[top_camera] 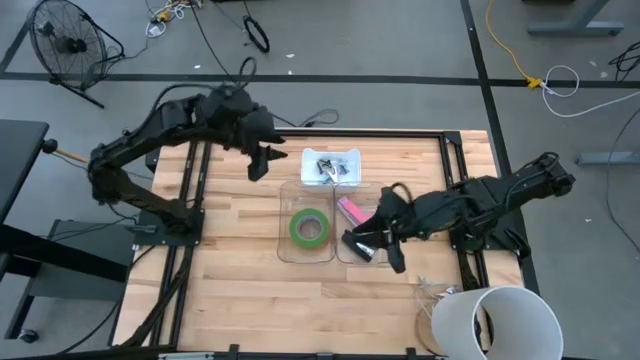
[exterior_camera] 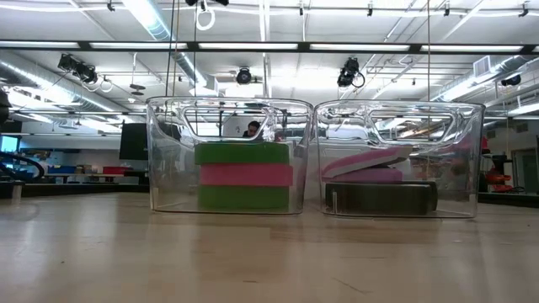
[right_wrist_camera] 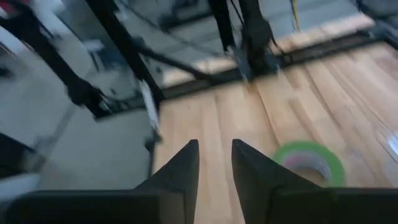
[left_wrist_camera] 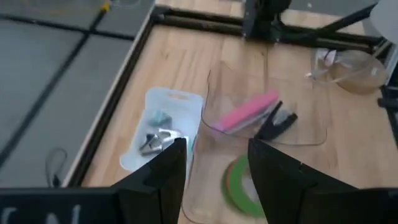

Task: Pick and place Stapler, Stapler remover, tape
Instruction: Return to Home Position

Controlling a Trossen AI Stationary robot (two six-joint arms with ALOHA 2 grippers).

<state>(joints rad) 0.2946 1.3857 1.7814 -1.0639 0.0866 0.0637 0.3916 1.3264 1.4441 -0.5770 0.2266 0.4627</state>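
At the high view's centre, a green roll of tape [top_camera: 310,228] is seen in the left clear plastic bin [top_camera: 300,195], and a pink stapler [top_camera: 351,210] in the right clear plastic bin [top_camera: 362,190]. Above them, dark staple removers [top_camera: 327,170] are kept in a small white bin [top_camera: 345,153]. The left gripper [top_camera: 264,162] is poised left of that bin, jaws partly open and empty. The right gripper [top_camera: 372,248] is hung over the right bin, jaws narrowly parted and empty.

left gripper [top_camera: 265,164] jaws apart, right gripper [top_camera: 370,250] jaws narrowly parted.
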